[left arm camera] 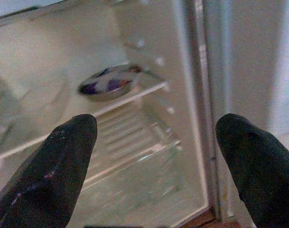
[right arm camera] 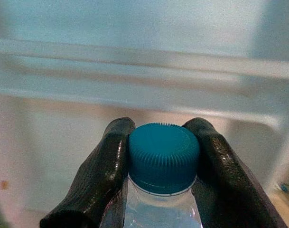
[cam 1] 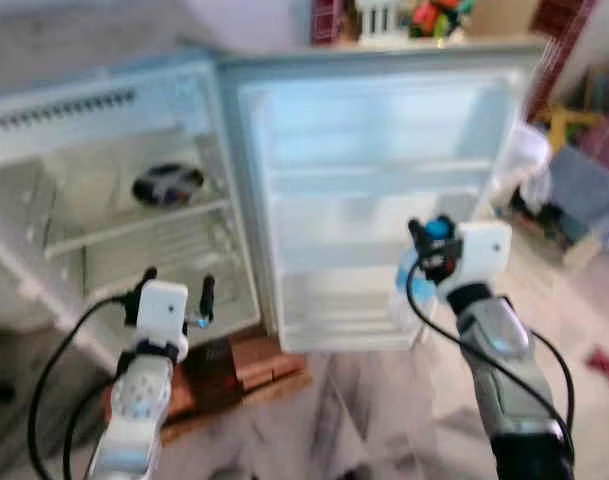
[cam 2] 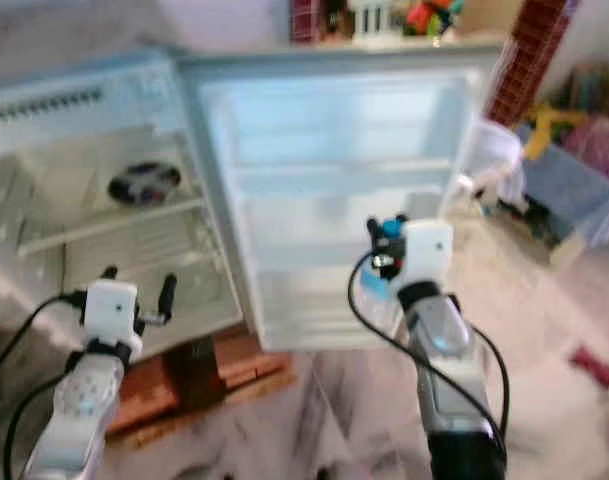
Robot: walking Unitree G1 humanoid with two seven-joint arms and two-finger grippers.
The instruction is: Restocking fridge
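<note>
Right gripper [right arm camera: 161, 156] clamped on bottle [right arm camera: 161, 209] at its blue cap [right arm camera: 164, 156]; fridge door [cam 1: 384, 210] shelves just ahead of it. Left gripper [left arm camera: 153, 156] spread wide, empty, facing fridge [cam 1: 114, 230] interior. Risk: cap-only hold may let the bottle swing and clip the shelf rail

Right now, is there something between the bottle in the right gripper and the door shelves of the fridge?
Nothing visible. The right gripper holds the bottle by its blue cap, facing the open fridge door. The door shelves ahead look bare.
</note>
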